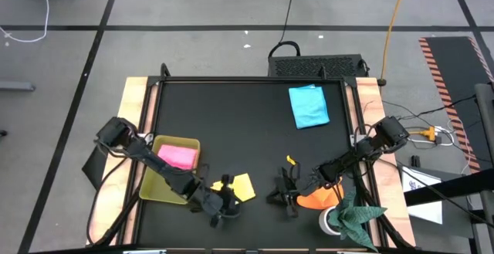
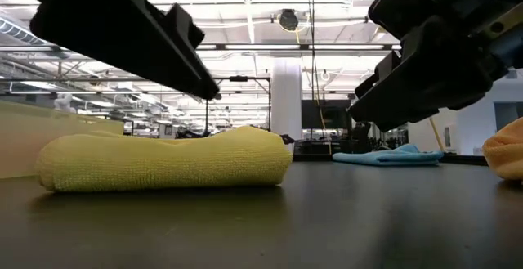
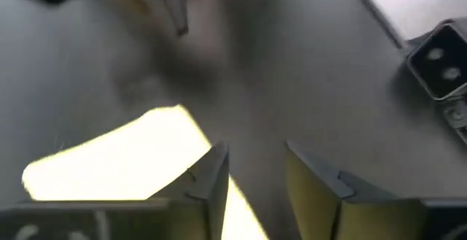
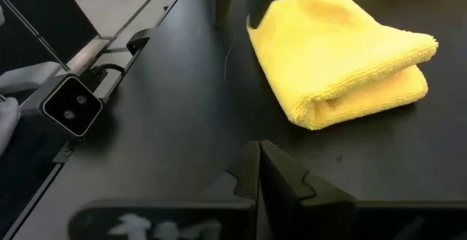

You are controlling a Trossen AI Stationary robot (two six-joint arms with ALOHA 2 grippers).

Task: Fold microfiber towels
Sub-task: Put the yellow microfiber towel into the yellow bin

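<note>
**Table top: what's on it**

Black table (image 1: 247, 138) w/ wood side strips. Folded yellow towel (image 1: 238, 186) lies just beside left gripper (image 1: 218, 210). Orange towel (image 1: 318, 199) just beside right gripper (image 1: 287, 200). Light blue towel (image 1: 309, 106) well apart from both, at far side. Yellow-green tray (image 1: 154, 188) near left gripper, 1 pink towel (image 1: 177, 157) inside. Dark green potted plant at right edge.

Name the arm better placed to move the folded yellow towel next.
Left, probably. The left gripper hangs open right beside the yellow towel; the right gripper is shut and sits farther off, near the orange towel.
</note>
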